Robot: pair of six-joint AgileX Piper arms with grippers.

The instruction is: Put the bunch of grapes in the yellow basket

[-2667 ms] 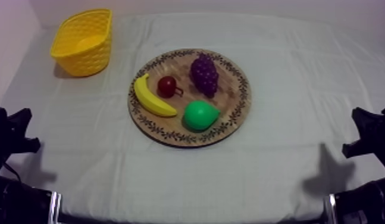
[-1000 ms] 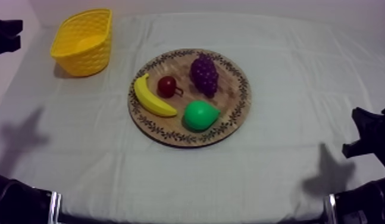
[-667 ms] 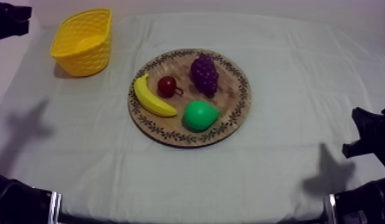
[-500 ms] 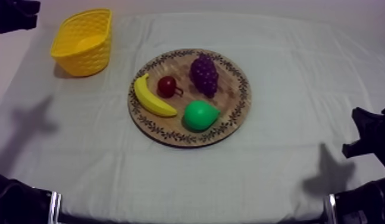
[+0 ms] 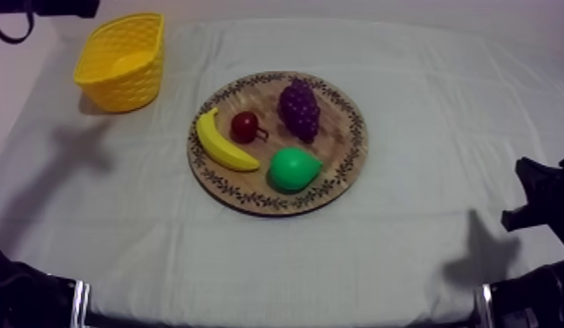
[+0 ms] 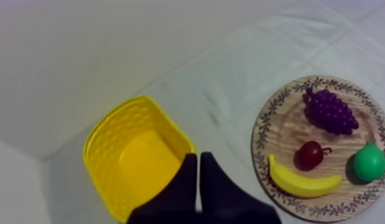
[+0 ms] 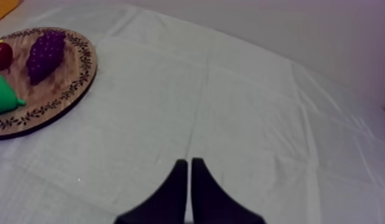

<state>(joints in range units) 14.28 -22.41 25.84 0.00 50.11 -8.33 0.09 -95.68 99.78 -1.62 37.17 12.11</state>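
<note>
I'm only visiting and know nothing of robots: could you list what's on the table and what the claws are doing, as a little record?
Mid-table: round wooden board
On the board: bunch of grapes, banana, small red fruit, pear
Off the board: yellow basket, empty
Left claw: shut, empty, by the basket
Right claw: shut, empty, over bare cloth
Progress: grapes not yet picked up
</note>
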